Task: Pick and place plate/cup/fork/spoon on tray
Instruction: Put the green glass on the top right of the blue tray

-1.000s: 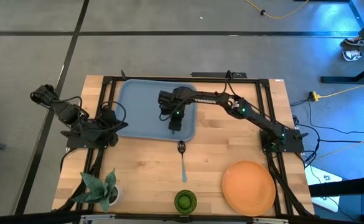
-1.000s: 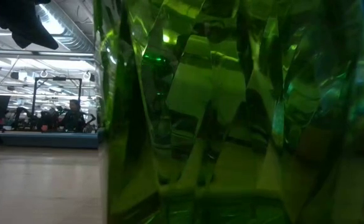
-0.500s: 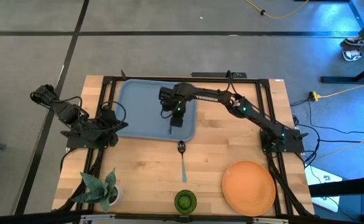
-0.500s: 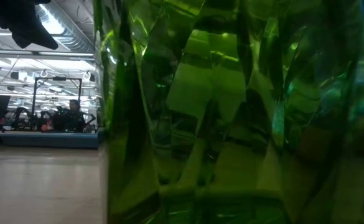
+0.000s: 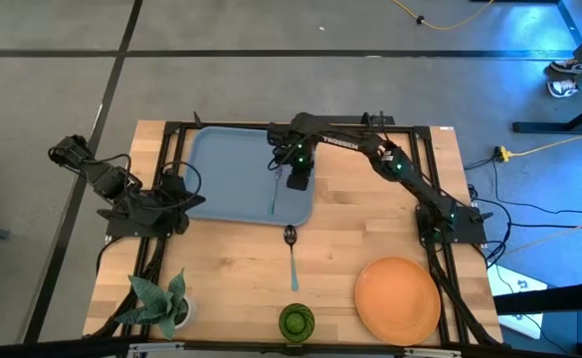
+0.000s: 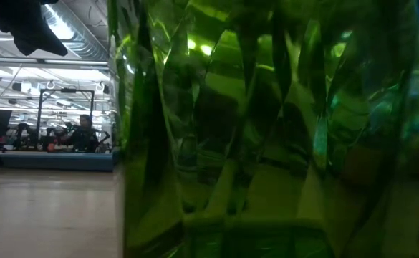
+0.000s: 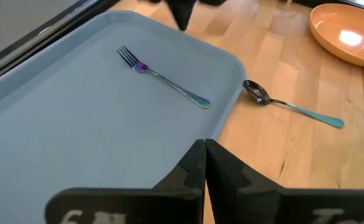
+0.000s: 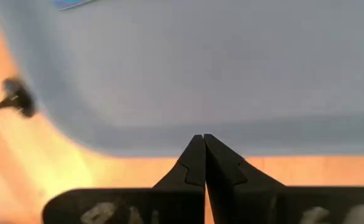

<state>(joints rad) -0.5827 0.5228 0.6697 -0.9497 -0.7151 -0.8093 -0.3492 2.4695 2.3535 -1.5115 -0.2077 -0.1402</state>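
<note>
The blue-grey tray [image 5: 233,179] lies at the table's far middle. The fork [image 5: 274,197] lies flat on the tray floor near its right rim and also shows in the left wrist view [image 7: 163,78]. The spoon [image 5: 291,257] lies on the wood just in front of the tray, its bowl toward the tray. The green cup [image 5: 295,321] stands at the near edge and fills the low view [image 6: 266,143]. The orange plate [image 5: 398,298] lies near right. My right gripper [image 5: 295,171] hovers shut and empty over the tray's right rim. My left gripper [image 7: 205,149] is shut at the tray's left side.
A leafy plant in a white pot [image 5: 161,303] stands at the near left corner. Bare wood [image 5: 370,214] lies to the right of the tray, between it and the plate. A black frame [image 5: 300,124] runs along the table's far edge behind the tray.
My right gripper has moved from over the fork toward the table's far and right edges, ending over the tray's right rim. The fork stays lying on the tray floor, now uncovered.
</note>
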